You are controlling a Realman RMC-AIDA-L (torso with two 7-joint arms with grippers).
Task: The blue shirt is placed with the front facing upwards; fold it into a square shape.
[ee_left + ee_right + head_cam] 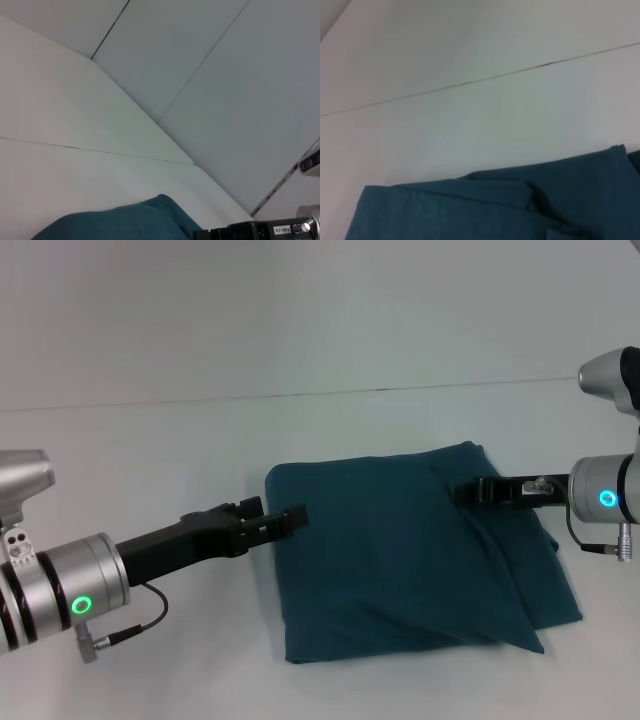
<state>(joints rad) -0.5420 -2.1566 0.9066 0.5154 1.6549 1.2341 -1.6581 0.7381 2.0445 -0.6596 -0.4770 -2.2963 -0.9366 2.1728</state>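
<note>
Teal cotton is what you are looking at: the blue shirt [410, 555] is lying folded into a rough square at the counter's [150, 450] centre. Your left hand [283, 522] is hovering at its nine o'clock edge, your right hand [470, 490] over its two o'clock corner; the left gripper is open, the right nearly closed.

Rounded edge of the blue shirt [125, 222] on a white table [75, 130], the right gripper's [260, 231] black body just beside it
</note>
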